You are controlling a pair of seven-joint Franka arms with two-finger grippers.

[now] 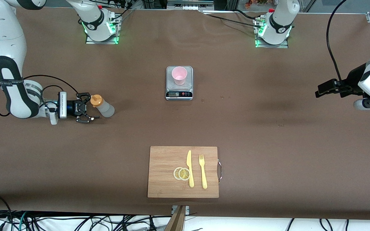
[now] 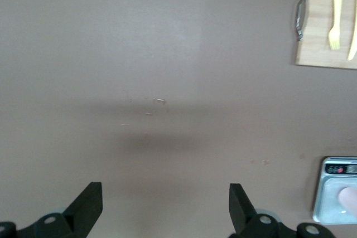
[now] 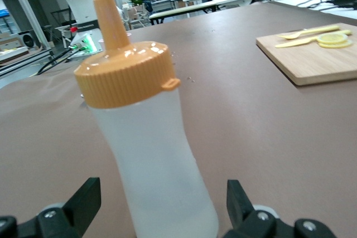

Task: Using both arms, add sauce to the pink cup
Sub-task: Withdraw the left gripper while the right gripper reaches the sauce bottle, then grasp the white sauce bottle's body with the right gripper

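Here right gripper (image 3: 162,207) jaws open just short of sauce (image 3: 150,154); left gripper (image 2: 165,207) open, waiting.

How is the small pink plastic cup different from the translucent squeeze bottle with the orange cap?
The pink plastic cup is opaque and open-topped; the translucent squeeze bottle is whitish and capped. The cup stands on the grey scale; the bottle stands on the table just ahead of the open right claw's fingers. Both are upright.
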